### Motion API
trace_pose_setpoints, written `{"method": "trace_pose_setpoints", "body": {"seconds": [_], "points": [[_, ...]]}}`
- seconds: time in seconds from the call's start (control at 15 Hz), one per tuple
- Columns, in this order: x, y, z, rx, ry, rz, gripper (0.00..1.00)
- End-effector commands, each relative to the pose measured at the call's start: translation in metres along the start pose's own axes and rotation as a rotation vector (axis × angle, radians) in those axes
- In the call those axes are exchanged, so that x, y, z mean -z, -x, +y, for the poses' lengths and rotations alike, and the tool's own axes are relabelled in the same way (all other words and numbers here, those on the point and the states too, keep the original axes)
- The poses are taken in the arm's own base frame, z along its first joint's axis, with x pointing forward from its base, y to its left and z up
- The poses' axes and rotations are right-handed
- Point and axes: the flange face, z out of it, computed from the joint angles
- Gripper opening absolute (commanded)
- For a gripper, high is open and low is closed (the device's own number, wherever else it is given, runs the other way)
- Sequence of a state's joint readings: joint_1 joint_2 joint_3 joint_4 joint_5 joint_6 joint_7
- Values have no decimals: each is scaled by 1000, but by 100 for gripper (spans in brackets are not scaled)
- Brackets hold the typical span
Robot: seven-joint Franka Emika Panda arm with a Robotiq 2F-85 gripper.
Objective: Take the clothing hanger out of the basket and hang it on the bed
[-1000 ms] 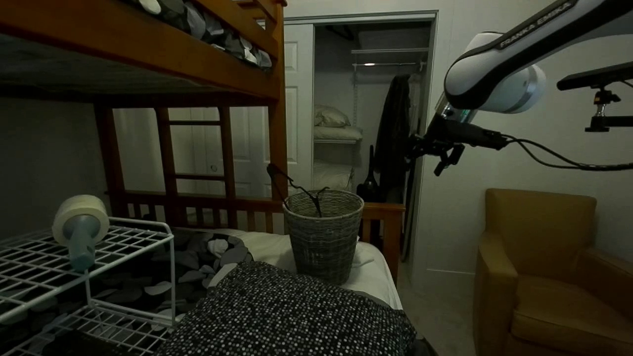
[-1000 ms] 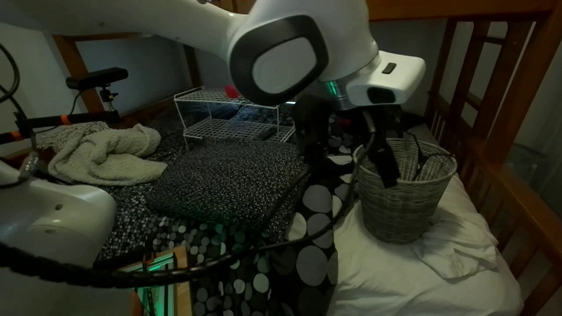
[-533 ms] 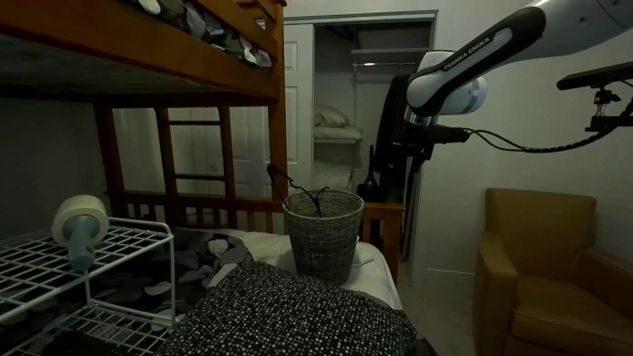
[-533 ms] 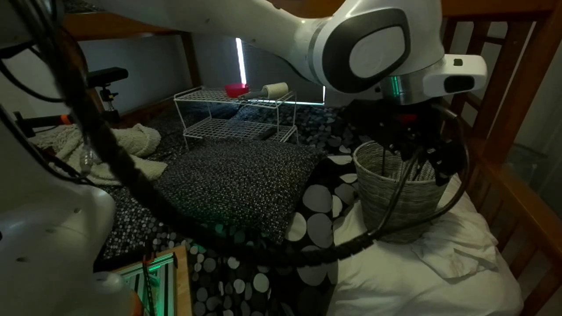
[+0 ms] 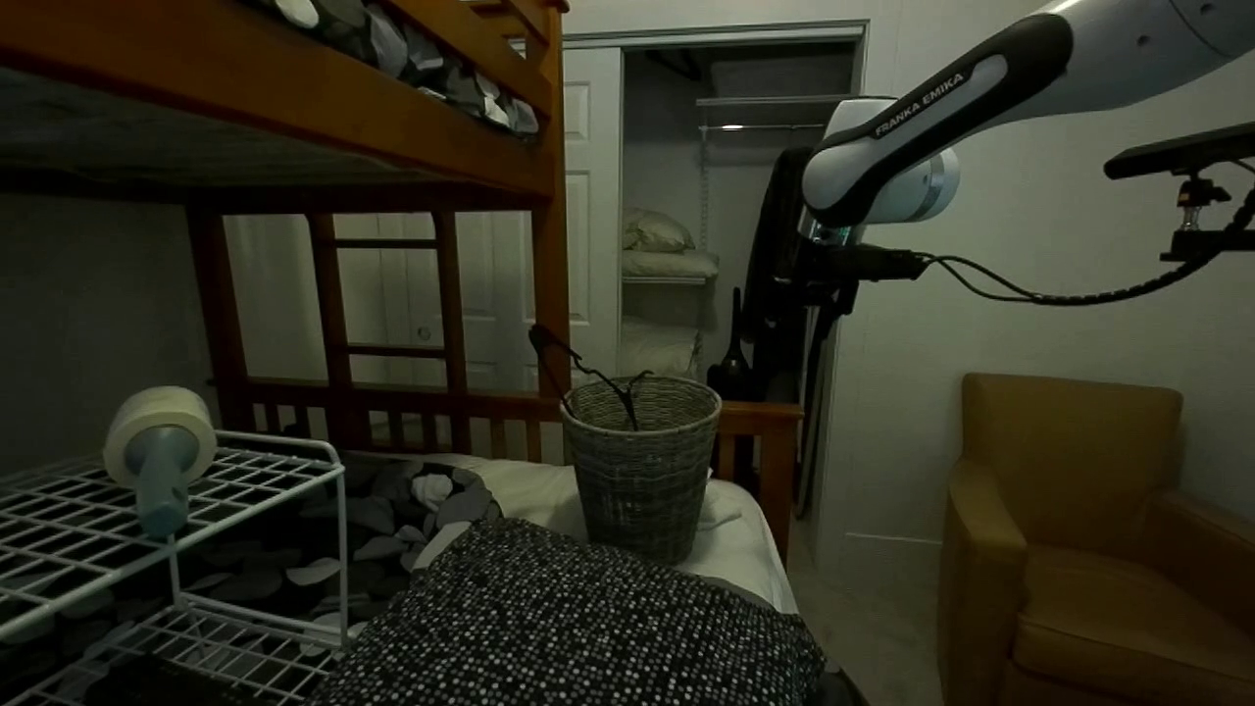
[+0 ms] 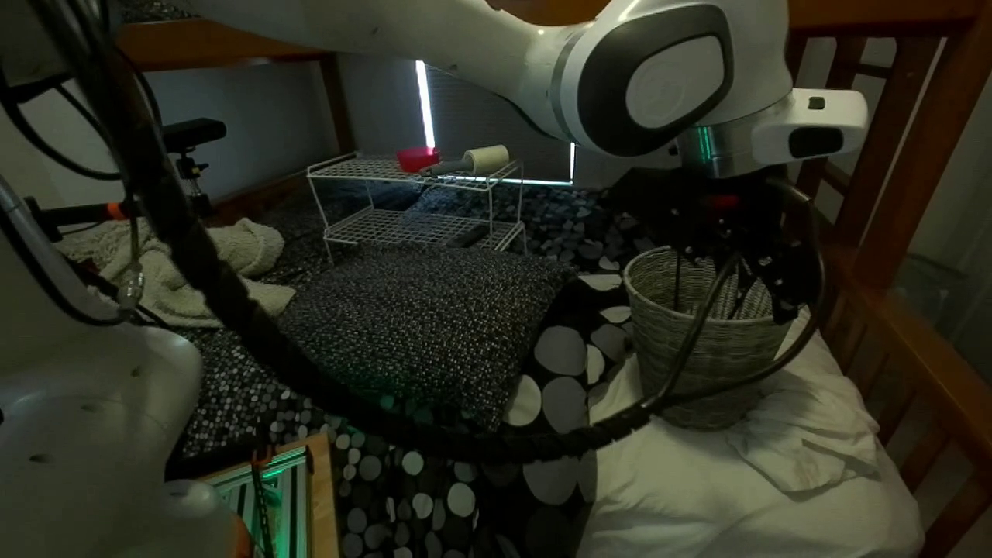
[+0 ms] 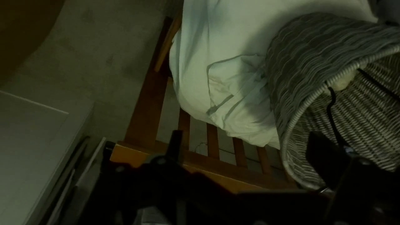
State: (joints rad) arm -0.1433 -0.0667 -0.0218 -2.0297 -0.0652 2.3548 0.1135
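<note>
The dark, thin clothing hanger [image 5: 627,396] leans in the grey-green basket [image 5: 642,480], with one end sticking out past the rim. Parts of it show in the wrist view [image 7: 332,115]. The basket also shows in an exterior view [image 6: 659,341] and the wrist view [image 7: 300,62], standing on the white sheet. The brown wooden bed [image 5: 549,294] has a slatted end rail behind the basket, also in the wrist view [image 7: 147,109]. My gripper [image 7: 245,137] is open, its fingers wide apart with nothing held. One finger overlaps the basket opening; contact cannot be told.
A white wire rack [image 5: 338,549] holds a lint roller [image 5: 162,441] and a pink bowl [image 6: 418,159]. A dotted pillow [image 6: 418,325] lies on the mattress. A tan armchair [image 5: 1079,471] stands beyond. The arm's thick cable [image 6: 496,446] loops low before the basket.
The arm has swung across towards the bed end, and the gripper now points more downward near the basket. In the last half second it rose slightly. Basket and hanger have not moved.
</note>
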Motion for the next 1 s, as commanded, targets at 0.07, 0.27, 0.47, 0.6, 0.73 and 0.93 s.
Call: {"method": "trace_pose_setpoints", "body": {"seconds": [0.07,0.27,0.47,0.6,0.73,0.93], "points": [[-39,-64,-12,-251,-5,-13,100],[-55,-101,-37,-306,-66,10,100],[-69,-131,-79,-253,-140,28,100],[-76,-144,-104,-237,-175,20,100],[-70,-133,-102,-239,-163,31,100],[-76,-145,-122,-222,-190,25,100]]}}
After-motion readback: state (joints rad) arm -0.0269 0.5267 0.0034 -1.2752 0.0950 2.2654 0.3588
